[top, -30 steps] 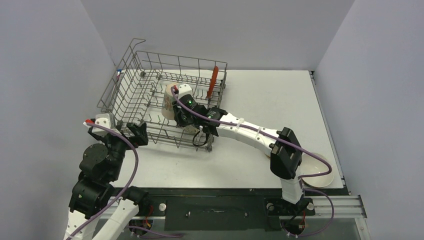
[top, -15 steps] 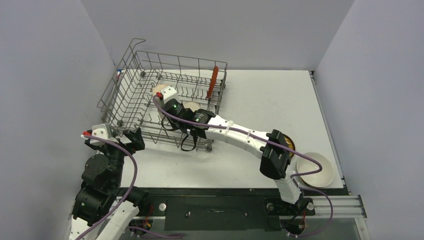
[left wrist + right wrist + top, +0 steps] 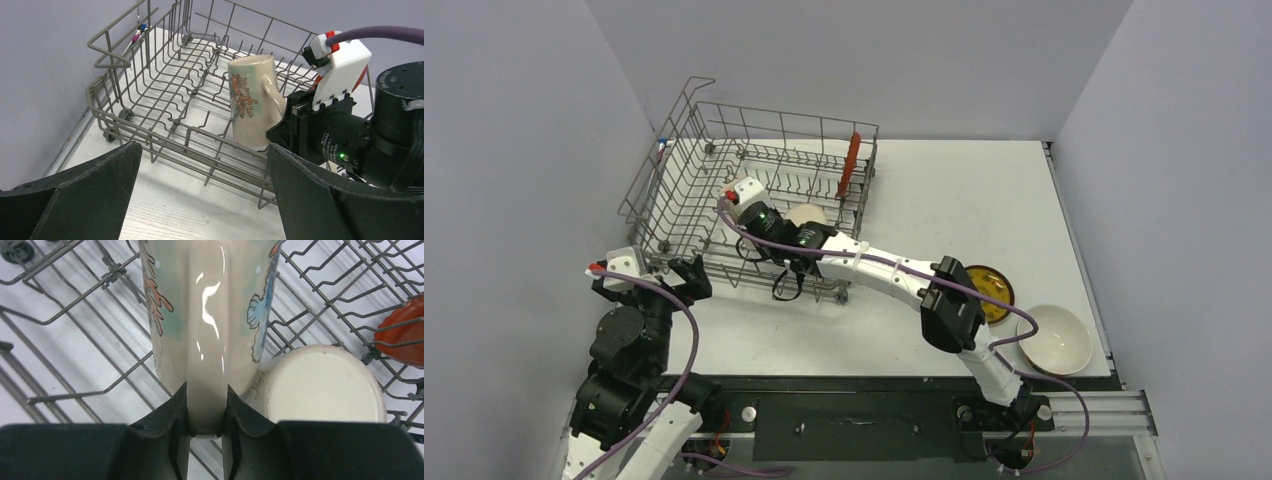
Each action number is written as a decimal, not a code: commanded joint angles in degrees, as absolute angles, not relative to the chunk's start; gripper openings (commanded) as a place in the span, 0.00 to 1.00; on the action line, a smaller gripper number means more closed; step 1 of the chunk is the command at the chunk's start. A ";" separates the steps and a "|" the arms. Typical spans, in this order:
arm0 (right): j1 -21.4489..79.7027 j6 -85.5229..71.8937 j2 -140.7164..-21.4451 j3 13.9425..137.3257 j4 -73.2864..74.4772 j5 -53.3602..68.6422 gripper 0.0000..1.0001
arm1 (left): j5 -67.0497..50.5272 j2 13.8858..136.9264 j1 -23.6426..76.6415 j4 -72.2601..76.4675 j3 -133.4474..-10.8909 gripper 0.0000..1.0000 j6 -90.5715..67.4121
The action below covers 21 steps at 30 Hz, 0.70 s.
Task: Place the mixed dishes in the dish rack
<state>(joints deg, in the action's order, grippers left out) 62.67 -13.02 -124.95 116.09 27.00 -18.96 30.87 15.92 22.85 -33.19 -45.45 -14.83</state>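
The grey wire dish rack [image 3: 686,170] stands at the far left. My right gripper [image 3: 742,205] reaches into it and is shut on the handle [image 3: 207,340] of a cream mug with an orange and blue pattern [image 3: 250,105], held upside down, mouth at the rack floor. A second mug [image 3: 808,214] stands upturned beside it, cream base up [image 3: 322,385]. A red plate [image 3: 852,165] stands on edge at the rack's right end. A yellow saucer [image 3: 989,288] and a white bowl [image 3: 1054,340] sit on the table at right. My left gripper [image 3: 692,278] is open and empty at the rack's near-left corner.
The right arm lies across the rack's near wall [image 3: 824,285] and the table's middle. Grey walls close in the left, back and right. Upright tines [image 3: 75,300] stand around the held mug. The table's near edge runs beside the bowl.
My right gripper has carried the mug a little leftward in the rack. The forearm has swung off the saucer and bowl, which now show. My left gripper has drawn back a little.
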 commanded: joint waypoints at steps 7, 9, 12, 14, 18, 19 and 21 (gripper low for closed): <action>62.26 -13.08 -125.80 117.76 12.88 -20.59 0.00 | 31.03 16.72 23.14 -30.46 -45.61 0.97 -15.29; 62.23 -13.47 -125.18 116.54 12.04 -20.99 0.00 | 30.69 16.87 23.12 -30.35 -45.54 0.96 -15.29; 62.31 -14.40 -122.78 112.40 8.85 -21.59 0.00 | 30.61 16.91 23.20 -30.19 -45.46 0.96 -15.29; 62.38 -14.87 -120.86 107.82 4.96 -20.99 0.00 | 30.52 17.08 23.20 -30.10 -45.40 0.96 -15.23; 63.06 -15.13 -118.97 102.28 -1.35 -19.63 0.00 | 30.08 17.47 23.20 -29.89 -45.27 0.96 -15.06; 63.49 -14.95 -118.59 100.91 -2.53 -19.61 0.00 | 30.02 17.48 23.20 -29.84 -45.27 0.96 -15.05; 64.07 -14.38 -117.52 98.86 -3.60 -20.06 0.00 | 30.02 17.60 23.16 -29.72 -45.24 0.96 -14.99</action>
